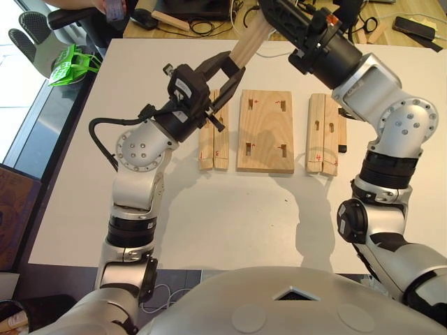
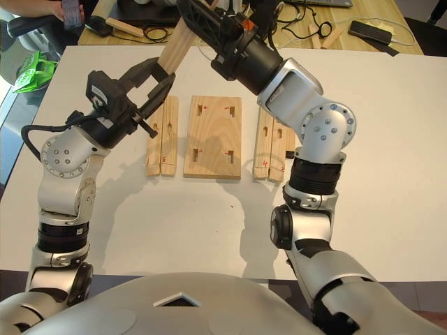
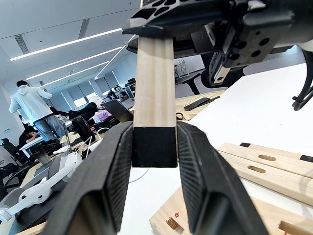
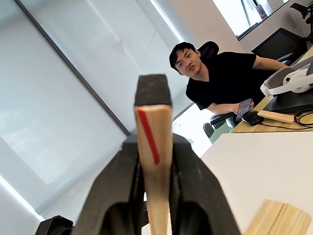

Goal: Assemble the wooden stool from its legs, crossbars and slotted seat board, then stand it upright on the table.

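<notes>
Right wrist view: wooden piece (image 4: 156,186) bears red stripe.

A red handwritten 4 can be read on one bar of the right pair; small red hand-drawn marks sit beside the slots of the flat pale wooden seat board (image 1: 265,130) and on two pairs of slotted pale wooden bars (image 1: 213,136) (image 1: 323,134), and a red stripe marks the black-tipped pale wooden crossbar (image 4: 152,132).

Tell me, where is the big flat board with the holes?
The slotted seat board lies flat on the white table, between the left pair of legs and the right pair of legs.
</notes>
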### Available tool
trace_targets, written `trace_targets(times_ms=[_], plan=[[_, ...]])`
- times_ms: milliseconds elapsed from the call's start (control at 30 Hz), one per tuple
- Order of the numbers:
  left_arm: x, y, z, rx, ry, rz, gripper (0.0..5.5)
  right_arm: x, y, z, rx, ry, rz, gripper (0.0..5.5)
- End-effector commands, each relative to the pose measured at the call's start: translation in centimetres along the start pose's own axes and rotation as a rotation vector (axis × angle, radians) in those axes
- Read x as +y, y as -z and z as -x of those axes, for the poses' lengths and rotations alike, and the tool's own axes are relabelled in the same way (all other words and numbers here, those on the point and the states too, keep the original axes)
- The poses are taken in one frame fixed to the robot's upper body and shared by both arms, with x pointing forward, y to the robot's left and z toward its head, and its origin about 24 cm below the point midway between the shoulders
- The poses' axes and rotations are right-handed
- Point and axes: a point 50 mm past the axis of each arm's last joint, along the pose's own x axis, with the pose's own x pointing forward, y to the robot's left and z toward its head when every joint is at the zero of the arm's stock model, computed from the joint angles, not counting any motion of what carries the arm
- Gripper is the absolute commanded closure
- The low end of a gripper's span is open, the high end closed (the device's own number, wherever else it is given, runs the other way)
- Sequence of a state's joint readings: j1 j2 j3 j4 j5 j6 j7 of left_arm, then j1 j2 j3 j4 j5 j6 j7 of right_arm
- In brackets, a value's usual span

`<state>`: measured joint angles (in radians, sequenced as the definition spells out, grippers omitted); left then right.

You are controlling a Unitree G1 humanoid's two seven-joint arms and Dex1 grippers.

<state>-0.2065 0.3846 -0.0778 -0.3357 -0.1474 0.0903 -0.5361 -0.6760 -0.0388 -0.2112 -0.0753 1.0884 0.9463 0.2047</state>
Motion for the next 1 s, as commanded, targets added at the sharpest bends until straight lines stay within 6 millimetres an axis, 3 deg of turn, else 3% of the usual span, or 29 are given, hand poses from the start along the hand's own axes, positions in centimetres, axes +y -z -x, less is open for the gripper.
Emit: trace_targets(times_ms=[33, 200, 333, 500, 667, 800, 1000], plan=[[-0.3, -0.4, -0.3, -0.012, 0.014, -0.008, 4.22, 0.1, 0.1, -0.2, -0.014, -0.003, -0.018, 5.08], [-0.6, -0.4, -0.5, -0.016, 0.015, 0.0, 4.22, 0.6, 0.3, -0.3, -0.03, -0.026, -0.032, 5.09], [0.2, 0.1, -0.1, 0.011, -0.065, 0.002, 3.37, -0.1, 0.0, 0.2, -0.086, 0.029, -0.031, 5.1], [1.5, 0.9, 0.5, 0.045, -0.203, -0.014, 2.62, -2.0, -2.2, 2.0, -0.241, 0.171, 0.003, 5.1], [4.2, 2.7, 2.7, 0.135, -0.473, 0.018, 1.88, -4.6, -4.4, 5.6, -0.33, 0.442, 0.227, 5.1], [4.0, 2.6, 1.4, 0.088, -0.617, 0.289, 1.33, -6.9, -2.5, 7.7, -0.191, 0.665, 0.449, 5.1], [1.6, 1.8, -0.7, 0.039, -0.662, 0.516, 1.33, -8.2, -0.9, 9.9, -0.103, 0.809, 0.514, 5.1]])
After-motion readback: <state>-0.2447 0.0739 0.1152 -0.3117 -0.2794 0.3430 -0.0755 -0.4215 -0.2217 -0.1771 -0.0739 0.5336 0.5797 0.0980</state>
